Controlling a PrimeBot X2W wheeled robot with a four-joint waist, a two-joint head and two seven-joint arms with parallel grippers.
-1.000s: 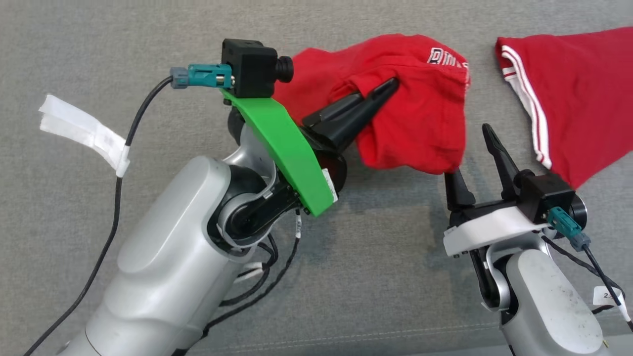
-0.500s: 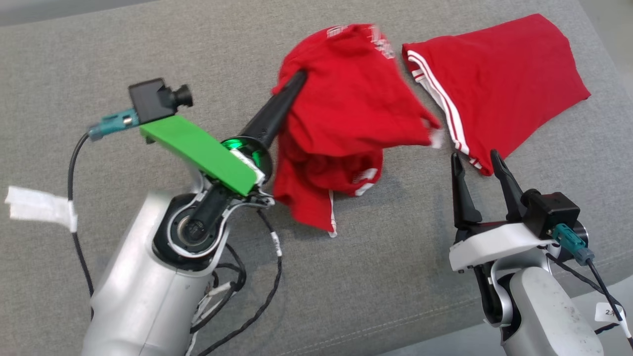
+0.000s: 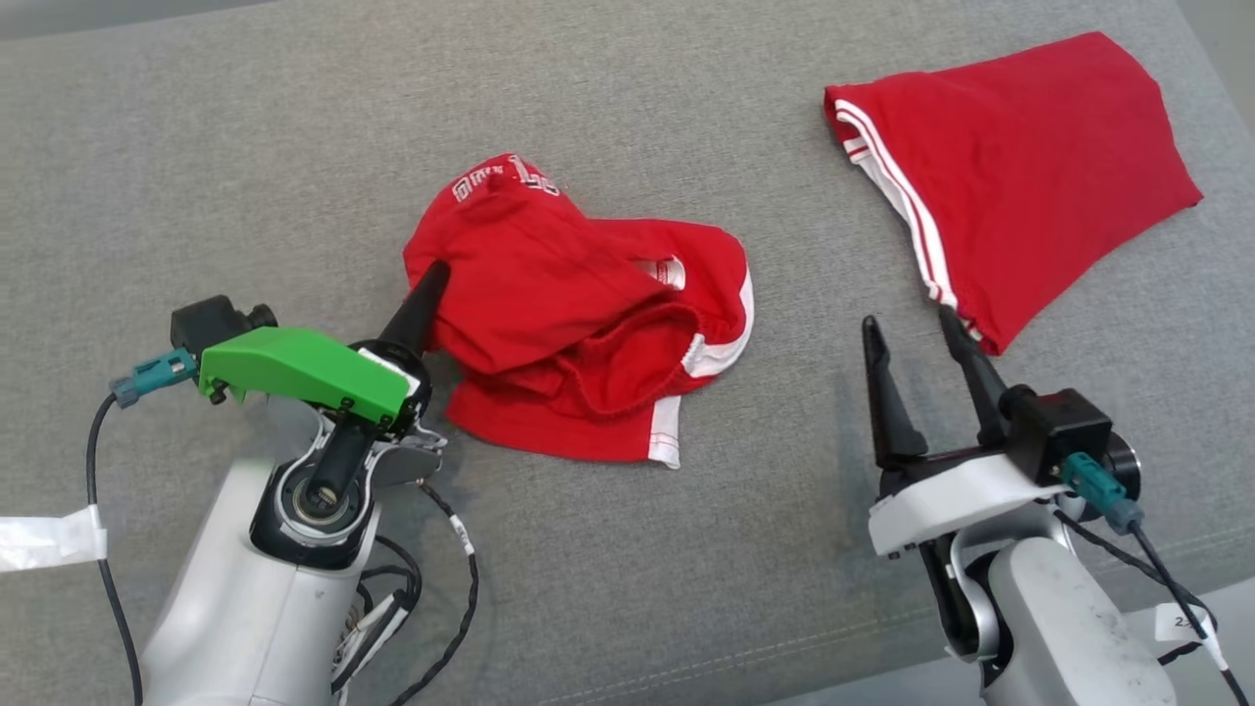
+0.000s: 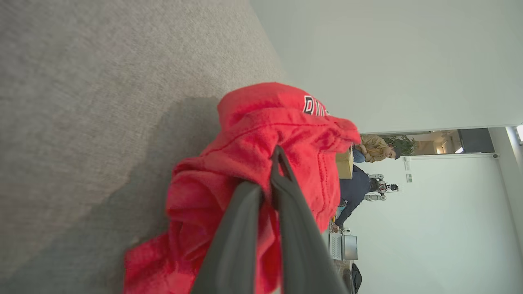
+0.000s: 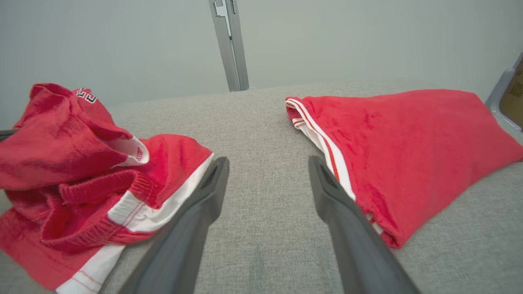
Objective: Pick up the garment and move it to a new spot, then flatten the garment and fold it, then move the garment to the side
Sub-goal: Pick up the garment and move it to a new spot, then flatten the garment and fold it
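Note:
A crumpled red garment with white trim and a printed logo lies in a heap on the grey cushion, left of the middle. My left gripper sits at its left edge, fingers pressed together on a fold of the red cloth. The left wrist view shows that fold of the garment bunched over the pinched tips of the left gripper. My right gripper stands open at the lower right, clear of the heap, with nothing between its fingers. In the right wrist view, the garment lies left of the right gripper.
A second red garment with white side stripes lies folded at the back right, its near corner close to my right gripper's outer finger. The cushion's front edge runs along the bottom right. People sit far off in the room behind.
My left gripper has swung down and to the left with the garment. The cloth hung lifted and spread before; now it rests in a heap on the cushion. The head camera also shifted earlier.

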